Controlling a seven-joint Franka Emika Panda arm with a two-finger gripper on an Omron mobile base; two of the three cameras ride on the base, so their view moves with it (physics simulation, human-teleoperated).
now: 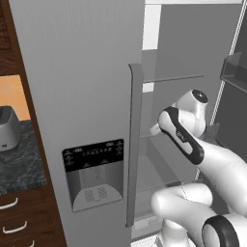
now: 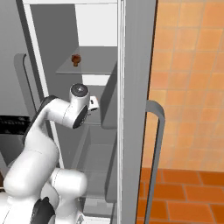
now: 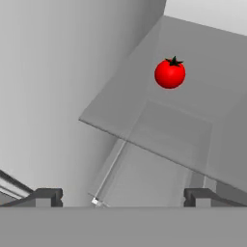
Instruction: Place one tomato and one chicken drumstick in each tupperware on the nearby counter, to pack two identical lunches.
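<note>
A small bright red tomato [image 3: 170, 73] with a dark green stem sits on a glass shelf [image 3: 144, 125] inside the open fridge, ahead of my gripper [image 3: 123, 196] and well apart from it. The gripper is open, its two dark fingertips [image 3: 48, 196] spread wide with nothing between them. My arm reaches into the fridge, with the hand [image 2: 92, 104] at mid-shelf height. The tomato lies on the upper shelf. The counter [image 1: 19, 164] shows at the far left, black with grey marbling. The tupperware is out of view.
The fridge's left door [image 1: 87, 96] with its long handle [image 1: 135, 144] and dispenser panel [image 1: 94, 173] stands close beside my arm. The right door [image 2: 135, 109] is swung open beside an orange tiled wall. A grey toaster stands on the counter.
</note>
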